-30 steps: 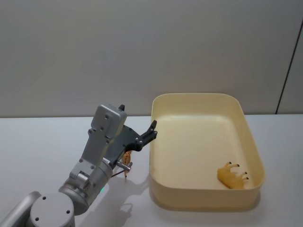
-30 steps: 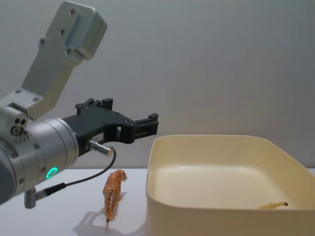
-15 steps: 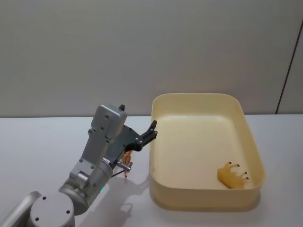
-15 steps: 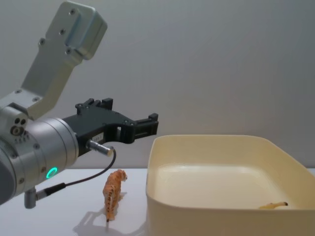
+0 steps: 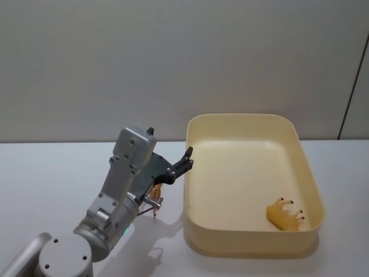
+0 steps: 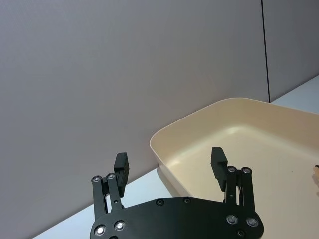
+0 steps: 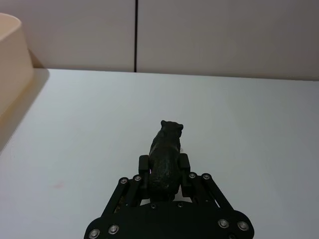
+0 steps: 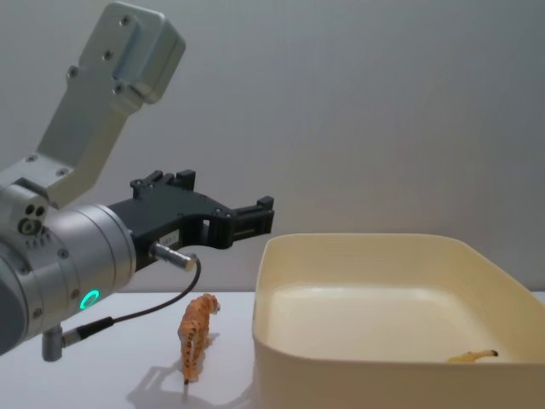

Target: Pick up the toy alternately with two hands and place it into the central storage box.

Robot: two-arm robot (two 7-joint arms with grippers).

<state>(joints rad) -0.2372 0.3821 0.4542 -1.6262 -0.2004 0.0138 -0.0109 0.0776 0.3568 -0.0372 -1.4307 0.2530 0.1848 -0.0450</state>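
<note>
The box sits on the bench. A yellow toy lies on its side inside, in the corner at about 4 o'clock. So one toy is already put away.

A little orange tiger stands on the bench at the box's 9 o'clock side, just beside the wall. It is not in the box yet.

The left pincer hangs in the air above the tiger. Its two fingers are spread wide and nothing is between them. It points toward 2 o'clock, over the near edge of the box. It is up high, so it does not bump the tiger or the wall.

The right pincer is over bare bench, with the box wall not far off. Its fingers are closed tight on a black toy, squeezing both sides so it will not slip. I cannot tell if the toy's feet touch the bench.

I think it is the right pincer's turn now. It needs to carry the black toy over the wall and let go. The tiger looks like the left pincer's job after that.
</note>
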